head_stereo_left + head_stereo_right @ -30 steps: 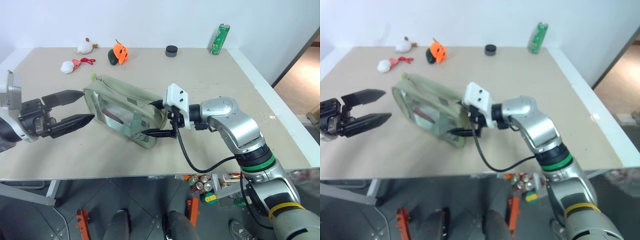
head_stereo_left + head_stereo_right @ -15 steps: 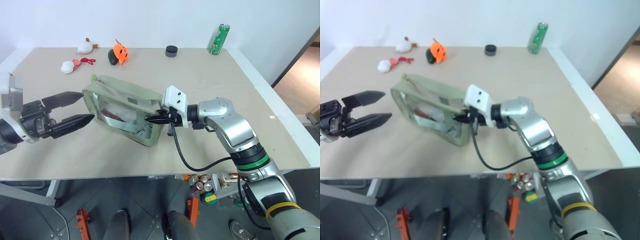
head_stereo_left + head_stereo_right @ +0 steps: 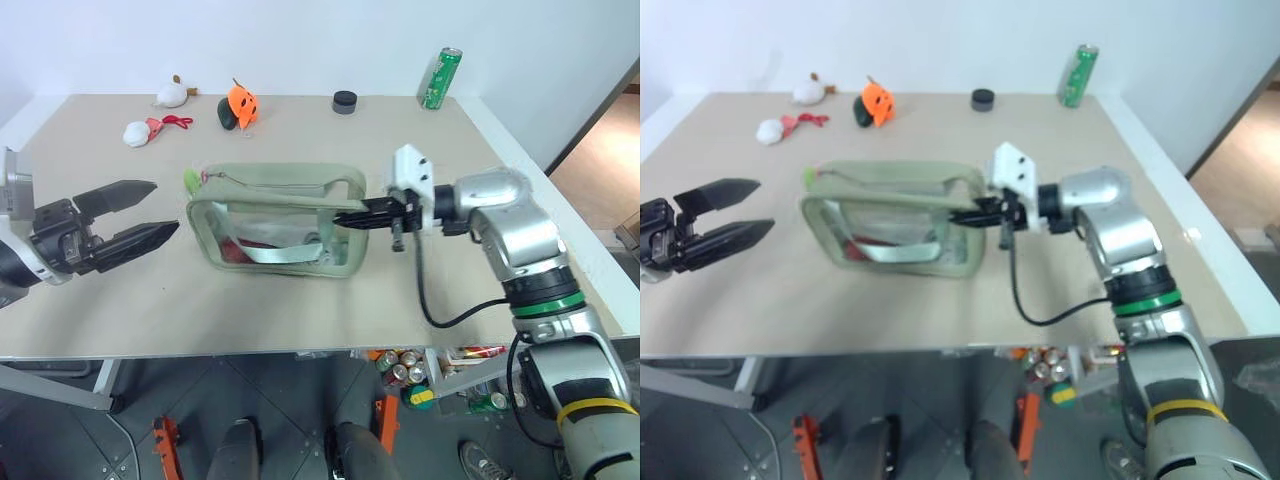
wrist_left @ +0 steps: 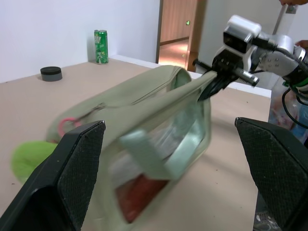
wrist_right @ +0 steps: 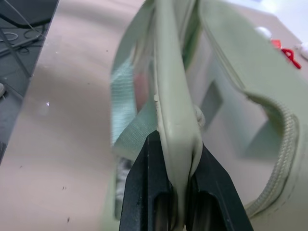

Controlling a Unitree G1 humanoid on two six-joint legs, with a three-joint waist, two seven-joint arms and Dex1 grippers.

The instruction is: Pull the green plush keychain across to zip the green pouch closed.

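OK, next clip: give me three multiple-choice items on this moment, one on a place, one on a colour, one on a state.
1. Where is the green plush keychain?
A. At the green pouch's end nearer the left gripper
B. Beside the drink can
C. Between the right gripper's jaws

2. What colour is the drink can?
A. Red
B. Green
C. Blue

3. How does the right gripper stand?
A. Open above the pouch
B. Shut on the pouch's edge
C. Resting flat on the table

Key: 1 A, the lime plush sits at the pouch's corner facing the left gripper. 2 B, the can at the far table edge is green. 3 B, the right wrist view shows both jaws pinching the pouch's fabric seam.
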